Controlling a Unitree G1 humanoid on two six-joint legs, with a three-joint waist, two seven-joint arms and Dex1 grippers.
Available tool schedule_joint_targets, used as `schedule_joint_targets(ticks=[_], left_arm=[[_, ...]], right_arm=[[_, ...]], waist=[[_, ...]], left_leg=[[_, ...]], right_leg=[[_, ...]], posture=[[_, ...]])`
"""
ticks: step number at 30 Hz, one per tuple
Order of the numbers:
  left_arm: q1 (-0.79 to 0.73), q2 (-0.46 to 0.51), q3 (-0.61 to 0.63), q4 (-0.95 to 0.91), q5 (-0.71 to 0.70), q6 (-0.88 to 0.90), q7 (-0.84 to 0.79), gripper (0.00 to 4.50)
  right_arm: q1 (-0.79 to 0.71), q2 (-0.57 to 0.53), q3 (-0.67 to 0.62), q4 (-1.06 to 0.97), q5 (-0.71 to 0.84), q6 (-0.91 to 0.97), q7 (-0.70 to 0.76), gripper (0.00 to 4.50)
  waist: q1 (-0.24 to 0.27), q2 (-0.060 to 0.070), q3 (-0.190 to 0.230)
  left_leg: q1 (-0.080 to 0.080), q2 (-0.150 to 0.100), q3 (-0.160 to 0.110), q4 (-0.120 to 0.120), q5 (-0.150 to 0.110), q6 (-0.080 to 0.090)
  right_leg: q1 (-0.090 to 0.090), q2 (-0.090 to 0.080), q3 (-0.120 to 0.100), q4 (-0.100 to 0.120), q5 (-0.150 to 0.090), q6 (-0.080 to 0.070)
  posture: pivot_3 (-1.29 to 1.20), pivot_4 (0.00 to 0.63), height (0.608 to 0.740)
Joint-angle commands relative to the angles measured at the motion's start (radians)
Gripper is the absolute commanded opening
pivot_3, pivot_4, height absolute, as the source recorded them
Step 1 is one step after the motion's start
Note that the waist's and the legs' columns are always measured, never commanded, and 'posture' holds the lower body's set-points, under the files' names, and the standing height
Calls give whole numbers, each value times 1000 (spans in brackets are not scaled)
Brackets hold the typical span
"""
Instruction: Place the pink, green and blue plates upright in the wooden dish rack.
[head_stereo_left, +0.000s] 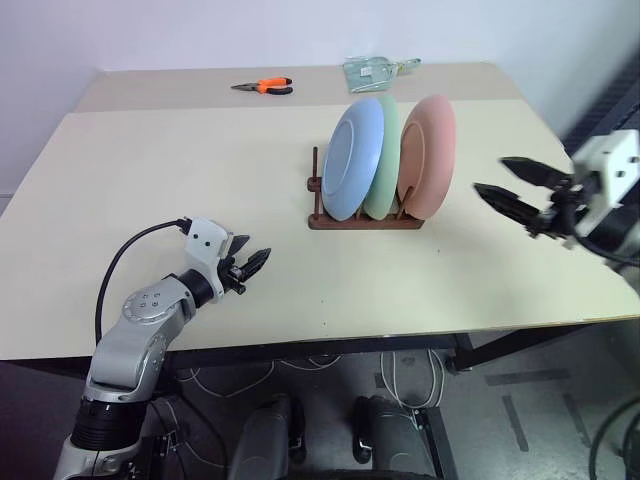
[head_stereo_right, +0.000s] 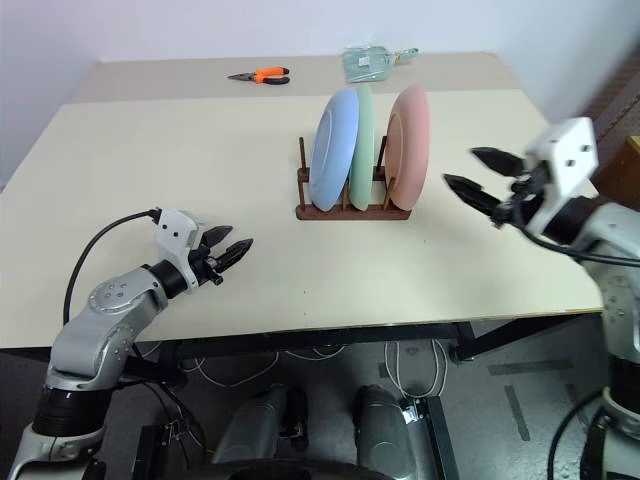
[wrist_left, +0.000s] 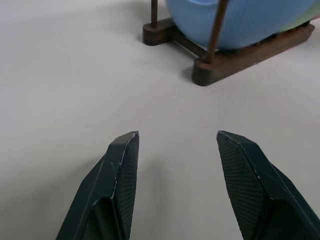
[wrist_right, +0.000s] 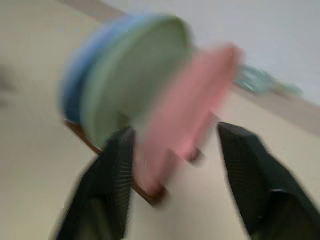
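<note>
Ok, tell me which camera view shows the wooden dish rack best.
The left eye view: the rack shows whole, base rails and pegs, with all three plates standing in it. The right eye view shows it much the same. The left wrist view gives a close look at one end; the right wrist view catches a blurred corner.

- The wooden dish rack (head_stereo_left: 365, 220) stands in the middle of the table (head_stereo_left: 180, 170), a little right of centre, with three plates upright in it.
- Much of the left half of the frame is bare tabletop.
- At the top edge lie orange pliers (head_stereo_left: 266, 87) and a clear bag (head_stereo_left: 375, 70), well apart from the rack.
</note>
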Motion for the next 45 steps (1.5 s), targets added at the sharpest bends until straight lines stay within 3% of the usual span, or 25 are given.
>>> schedule_joint_targets(ticks=[1, 2, 3, 14, 36, 40, 45], left_arm=[[-2, 3, 13, -22, 4, -28, -9, 2509], [1, 1, 11, -28, -4, -24, -15, 2509], [3, 0, 8, -37, -12, -20, -21, 2509], [-4, -36, -41, -70, -14, -10, -21, 2509], [19, -56, -79, -122, -17, 20, -15, 2509], [20, -51, -71, -122, -16, 22, -16, 2509], [37, -2, -26, -89, -2, 3, -36, 2509]], right_arm=[[-38, 0, 171, -58, -127, -9, -41, 709], [-49, 3, 215, -60, -165, -11, -56, 82], [-64, 11, 256, -57, -205, -13, -78, 29], [-175, 108, 437, 30, -432, -42, -148, 29], [-300, 264, 506, 20, -487, -82, -88, 29], [-261, 197, 410, -8, -450, -88, -47, 29], [-71, 67, 13, -70, -115, 88, 136, 29]], waist=[[7, 0, 0], [11, 0, 0], [16, 0, 0], [21, 0, 0], [19, 0, 0], [23, 0, 0], [28, -1, 0]], left_leg=[[0, 0, 0, 0, 0, 0], [-1, -1, -1, 1, 0, 0], [-1, -1, -1, 1, -1, 1], [-1, -1, 0, 1, 0, 0], [-1, -1, 0, 1, 0, 0], [-1, -1, 0, 1, 0, 0], [-2, -2, -1, 2, -1, 1]], right_leg=[[0, -1, 0, 0, 0, 0], [0, -1, -1, 0, 0, 0], [0, -1, -1, -1, 0, 0], [0, 0, -2, -1, 0, 0], [0, 3, -2, 0, 0, 0], [0, 3, -2, 0, 0, 0], [2, 2, -3, -2, 0, 1]], posture=[[0, 150, 740], [0, 150, 740], [0, 150, 740], [0, 150, 740], [0, 150, 740], [0, 150, 740], [0, 150, 740]])
